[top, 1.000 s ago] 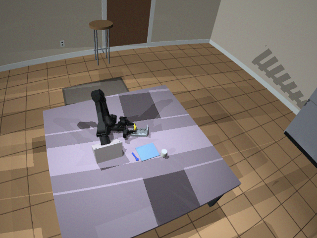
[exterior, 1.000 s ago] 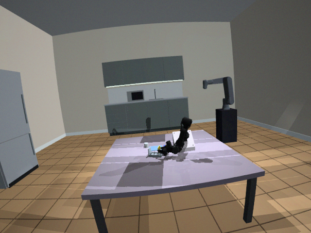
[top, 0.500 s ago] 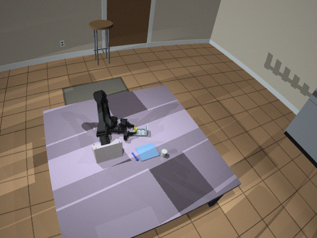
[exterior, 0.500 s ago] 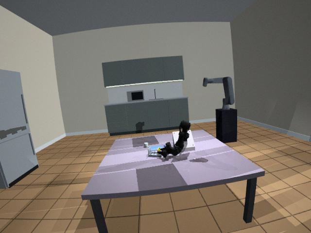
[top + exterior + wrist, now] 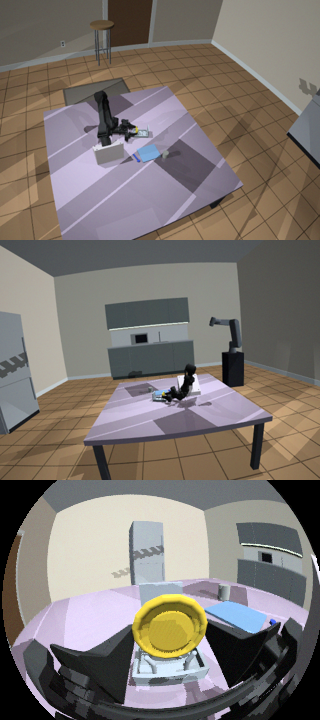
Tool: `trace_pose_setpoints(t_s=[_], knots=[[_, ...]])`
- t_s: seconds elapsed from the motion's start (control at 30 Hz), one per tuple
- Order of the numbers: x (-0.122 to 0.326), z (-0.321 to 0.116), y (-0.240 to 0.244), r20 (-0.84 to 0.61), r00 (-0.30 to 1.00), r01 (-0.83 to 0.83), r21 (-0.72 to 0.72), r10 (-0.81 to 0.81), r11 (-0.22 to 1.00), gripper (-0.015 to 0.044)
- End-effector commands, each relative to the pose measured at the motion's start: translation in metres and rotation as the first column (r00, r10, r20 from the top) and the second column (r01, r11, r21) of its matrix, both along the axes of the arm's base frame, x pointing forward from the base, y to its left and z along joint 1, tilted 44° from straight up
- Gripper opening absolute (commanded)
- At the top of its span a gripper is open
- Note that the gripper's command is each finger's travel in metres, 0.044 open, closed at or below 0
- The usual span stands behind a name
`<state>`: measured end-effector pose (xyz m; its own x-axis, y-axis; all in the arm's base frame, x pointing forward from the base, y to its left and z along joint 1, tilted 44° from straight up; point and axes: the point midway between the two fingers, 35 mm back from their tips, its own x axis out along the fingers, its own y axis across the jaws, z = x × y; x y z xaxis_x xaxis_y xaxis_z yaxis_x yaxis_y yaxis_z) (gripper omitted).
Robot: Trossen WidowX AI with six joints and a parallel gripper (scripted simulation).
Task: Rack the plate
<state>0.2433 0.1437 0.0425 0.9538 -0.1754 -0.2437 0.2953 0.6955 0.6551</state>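
Observation:
The yellow plate (image 5: 136,129) (image 5: 163,393) (image 5: 170,627) stands upright, its face toward the wrist camera. My gripper (image 5: 136,130) (image 5: 170,626) is shut on the plate, one finger at each side of its rim. The pale grey-blue dish rack (image 5: 142,136) (image 5: 158,400) (image 5: 170,680) has pegs inside and a taller panel at its far end. The plate is over the part of the rack nearer the arm. In the wrist view two pegs show below the plate. Its lower edge is hidden from the side, so I cannot tell whether it sits in a slot.
A blue flat square (image 5: 148,152) (image 5: 237,616) lies beside the rack, with a blue spoon (image 5: 136,157) (image 5: 273,622) next to it. A grey-white cup (image 5: 165,154) (image 5: 150,389) (image 5: 224,592) stands beyond the square. A white box (image 5: 111,155) (image 5: 196,392) stands by the arm.

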Motion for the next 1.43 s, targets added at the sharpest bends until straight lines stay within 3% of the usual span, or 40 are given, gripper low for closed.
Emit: trace_pose_setpoints(t_s=[0.0,0.27,0.3,0.57,1.13,1.4], knots=[[0.0,0.0,0.0,0.0,1.0,0.0,0.0,0.0,1.0,0.0184],[0.0,0.0,0.0,0.0,1.0,0.0,0.0,0.0,1.0,0.0394],[0.0,0.0,0.0,0.0,1.0,0.0,0.0,0.0,1.0,0.04],[0.0,0.001,-0.001,0.0,1.0,0.0,0.0,0.0,1.0,0.04],[0.015,0.089,-0.069,0.012,1.0,0.009,-0.004,-0.009,1.0,0.04],[0.02,0.092,-0.072,-0.016,1.0,0.004,-0.046,-0.005,0.999,0.04]])
